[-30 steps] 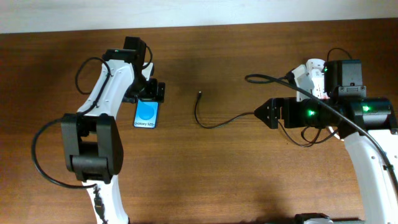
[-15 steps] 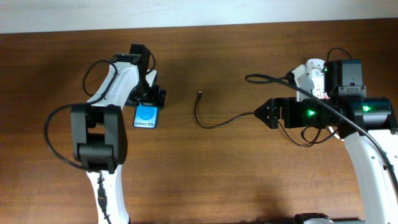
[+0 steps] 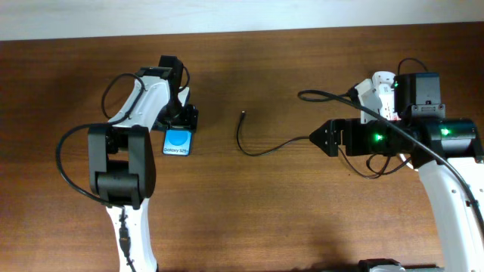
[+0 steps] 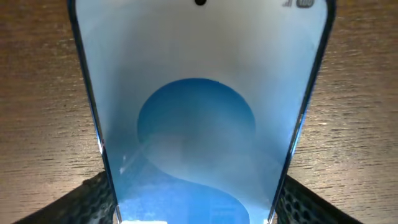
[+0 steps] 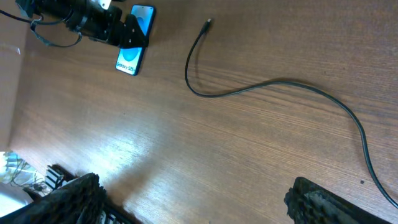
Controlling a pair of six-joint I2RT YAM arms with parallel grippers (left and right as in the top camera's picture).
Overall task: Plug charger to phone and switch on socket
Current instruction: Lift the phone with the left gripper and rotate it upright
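The phone (image 3: 177, 143) lies flat on the brown worktop (image 3: 249, 219), on the left side, with its blue screen facing up. The left tool (image 3: 181, 119) sits over the top end of the phone. In the left wrist view the phone fills most of the picture, and the two black fingers (image 4: 93, 199) press against its long sides, one on each side, so the tool is pinching the phone. The charger (image 3: 261, 153) is a thin black cable lying on the worktop in the middle. Its small plug tip (image 3: 242, 114) is to the right of the phone and well apart from it. From the tip the cable bends down, then runs to the right and goes under the right tool (image 5: 189, 202). The right tool hangs above the cable with its fingers spread wide. Nothing is between them, and it does not touch the cable. The socket (image 3: 378, 89) is a white power strip at the far right of the worktop. The black right arm (image 3: 423, 136) hides a big part of it, so its switch cannot be made out.
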